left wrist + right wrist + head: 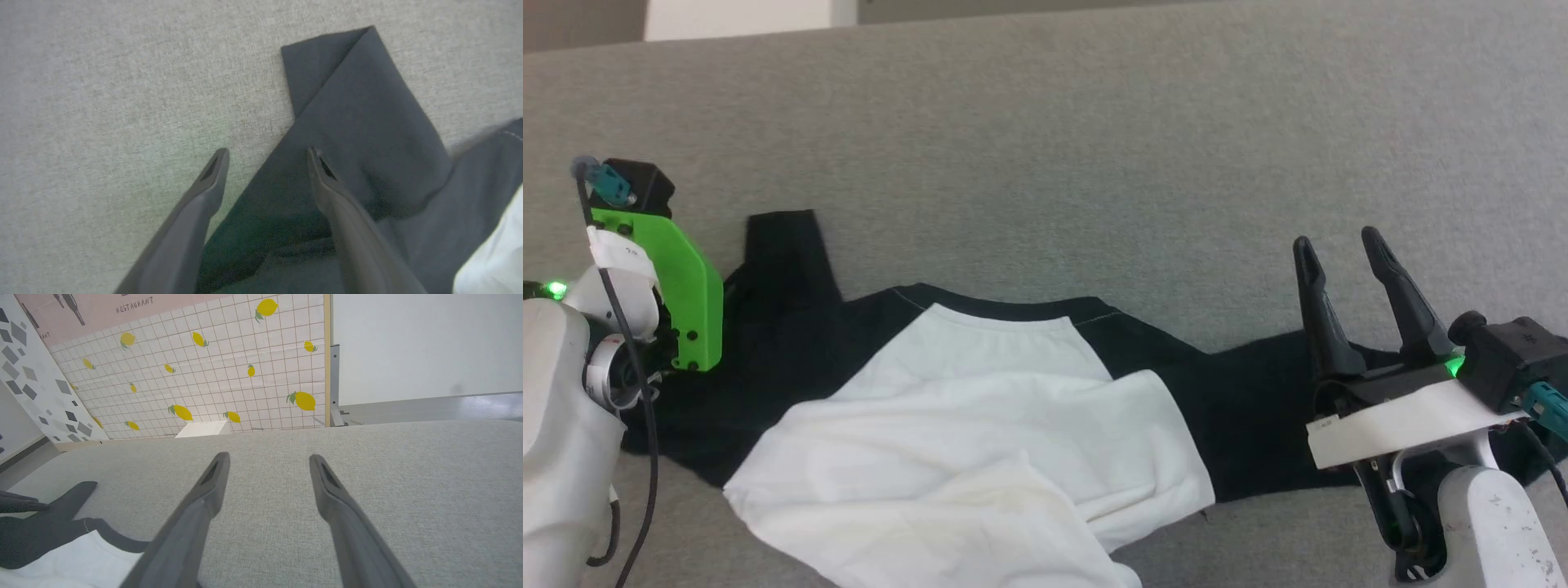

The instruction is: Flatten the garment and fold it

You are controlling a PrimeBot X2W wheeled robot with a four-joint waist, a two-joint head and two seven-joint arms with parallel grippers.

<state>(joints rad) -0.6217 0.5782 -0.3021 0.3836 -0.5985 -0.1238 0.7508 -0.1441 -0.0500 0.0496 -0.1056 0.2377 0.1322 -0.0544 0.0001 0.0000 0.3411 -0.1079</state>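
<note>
Overhead, garment (980,408) rumpled; R wrist cam adds lemon-tile wall (204,375).

Garment (980,408) on surface (1094,122), left end effector (267,153) over sleeve (359,122)

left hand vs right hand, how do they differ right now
The left hand points down, with one finger over a folded black sleeve. The right hand points forward along the grey surface. The left hand carries a green bracket, while the right hand carries a white bracket. Both are open and hold nothing.
</note>
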